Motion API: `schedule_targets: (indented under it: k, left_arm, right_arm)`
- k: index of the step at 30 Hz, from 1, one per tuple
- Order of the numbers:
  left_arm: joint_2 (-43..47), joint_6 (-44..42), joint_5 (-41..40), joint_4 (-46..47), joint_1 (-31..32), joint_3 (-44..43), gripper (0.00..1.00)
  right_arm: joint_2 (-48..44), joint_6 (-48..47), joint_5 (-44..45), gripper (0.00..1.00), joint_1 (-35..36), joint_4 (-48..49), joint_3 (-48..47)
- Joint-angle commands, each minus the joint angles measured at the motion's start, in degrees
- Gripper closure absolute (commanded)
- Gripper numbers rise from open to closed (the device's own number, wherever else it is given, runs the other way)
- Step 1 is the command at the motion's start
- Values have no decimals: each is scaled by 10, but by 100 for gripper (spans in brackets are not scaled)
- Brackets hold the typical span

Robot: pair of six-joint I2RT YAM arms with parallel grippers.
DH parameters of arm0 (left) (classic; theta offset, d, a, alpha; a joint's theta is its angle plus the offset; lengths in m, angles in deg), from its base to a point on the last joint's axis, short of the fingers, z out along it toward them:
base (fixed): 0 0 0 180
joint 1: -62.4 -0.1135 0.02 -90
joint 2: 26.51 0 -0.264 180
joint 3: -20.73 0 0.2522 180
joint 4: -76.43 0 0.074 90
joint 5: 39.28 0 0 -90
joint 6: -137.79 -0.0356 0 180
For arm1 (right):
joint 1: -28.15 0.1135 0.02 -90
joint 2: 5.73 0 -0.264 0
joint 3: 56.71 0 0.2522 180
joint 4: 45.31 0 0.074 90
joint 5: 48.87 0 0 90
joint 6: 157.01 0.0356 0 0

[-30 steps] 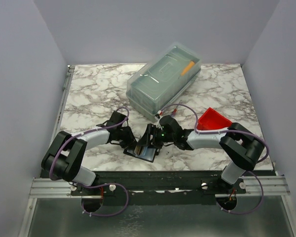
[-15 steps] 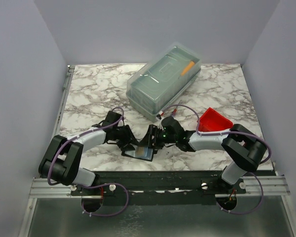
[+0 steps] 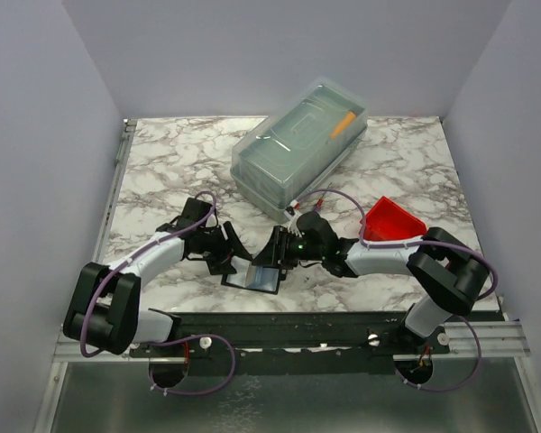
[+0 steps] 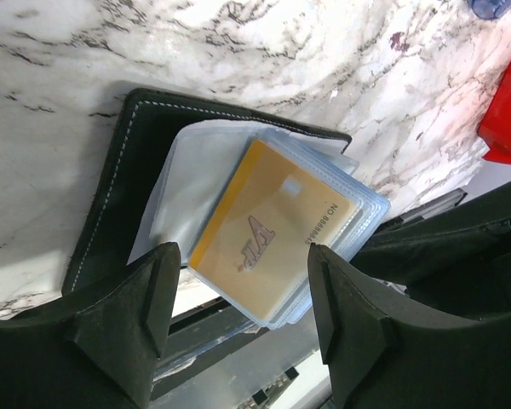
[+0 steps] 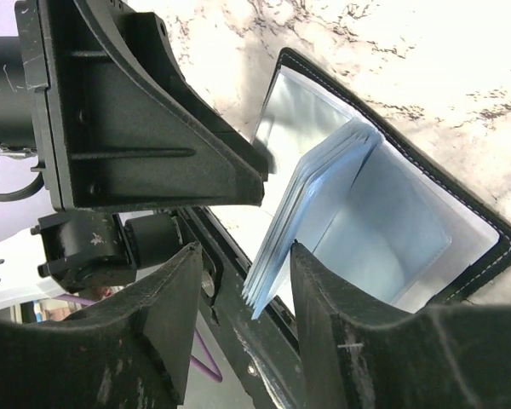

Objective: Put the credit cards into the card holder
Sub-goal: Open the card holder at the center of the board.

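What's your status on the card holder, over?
Left gripper open over the gold card. Right gripper open around the clear sleeves. Card holder lies open, gold card on the sleeve stack. Nothing seen in the way.

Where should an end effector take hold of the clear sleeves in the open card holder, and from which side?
Probably the loose edge of the sleeves, opposite their spine, coming from the right. They stand fanned up off the card holder, so only that edge is open on both faces; the right end effector straddles it.
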Motion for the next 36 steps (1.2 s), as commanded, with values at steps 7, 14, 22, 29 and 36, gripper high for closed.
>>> schedule_targets:
  k: [7,14,22,29,36]
  left_arm:
    - [28,-15,31,-18,-4,-13,30]
    - [32,-14,37,-18,-4,-12,30]
    - [33,-12,39,-20,-3,-15,30]
    - [29,-20,43,-22,-4,-18,29]
    - [-7,-30,50,-18,8,-28,35]
  right_arm:
    - [0,-2,-18,65,3,39,11]
    - [7,-6,-22,78,3,39,11]
    - [15,-12,-20,90,3,22,4]
    - [27,-16,-11,91,3,2,-10]
    - [-28,3,48,70,3,-144,4]
